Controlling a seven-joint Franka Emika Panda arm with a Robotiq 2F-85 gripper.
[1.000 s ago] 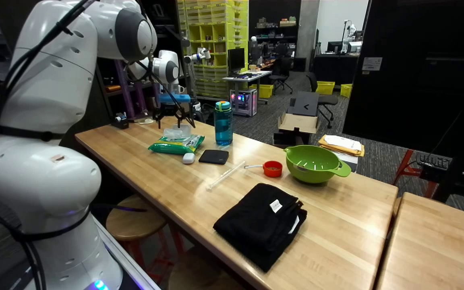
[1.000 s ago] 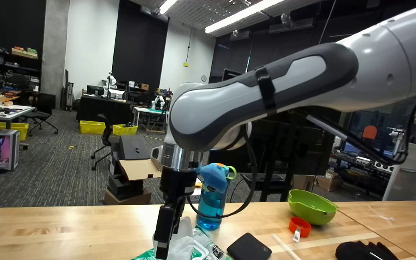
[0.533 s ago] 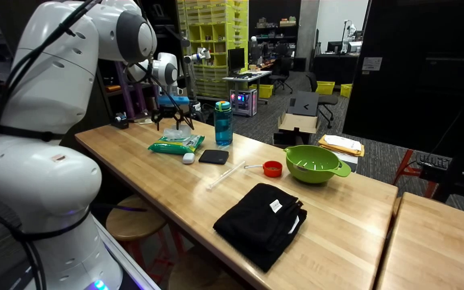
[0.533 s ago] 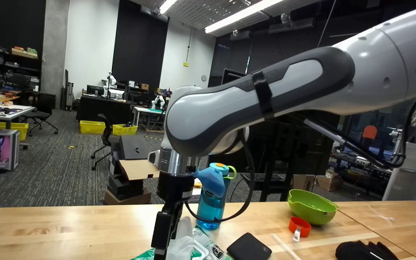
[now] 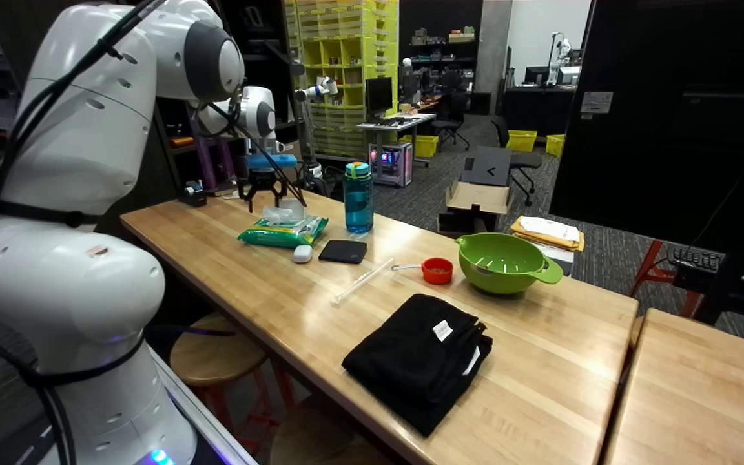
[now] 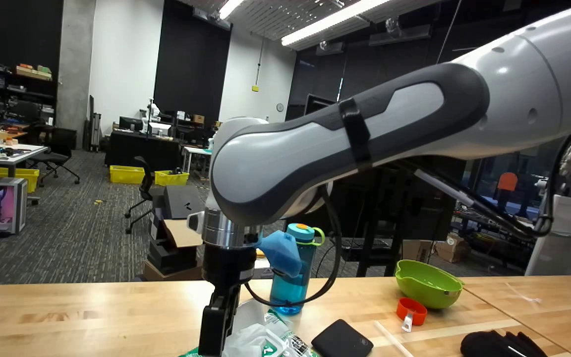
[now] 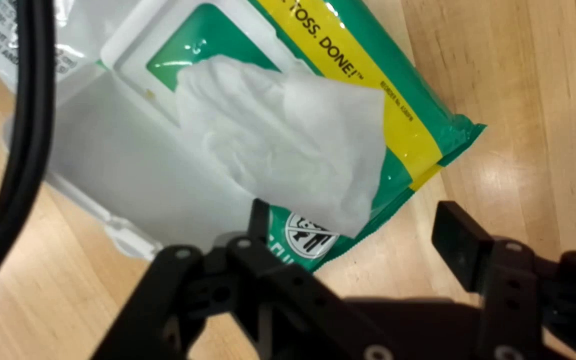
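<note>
My gripper [image 7: 357, 229] is open with nothing between its fingers. In the wrist view it is over the corner of a green and yellow wipes pack [image 7: 403, 132]. A white wipe [image 7: 278, 140] sticks up crumpled from the pack's opening, ahead of the fingers. The white lid [image 7: 143, 160] stands open, with the left finger overlapping its edge. In an exterior view the gripper [image 5: 264, 205] hangs above and beside the pack [image 5: 275, 237], apart from the wipe [image 5: 275, 214]. In an exterior view the gripper's lower part [image 6: 212, 329] partly hides the pack and wipe.
On the wooden table [image 5: 527, 400] are a blue bottle [image 5: 359, 200], a white case [image 5: 302, 254], a black pouch [image 5: 343, 251], a clear tube [image 5: 364, 281], a red cup [image 5: 436, 271], a green bowl [image 5: 507, 261] and black folded cloth [image 5: 411, 361]. A black cable [image 7: 28, 125] crosses the wrist view.
My gripper has moved left in both exterior views and slightly lower, uncovering more of the bottle in one of them. The pack, wipe and other table things have not moved.
</note>
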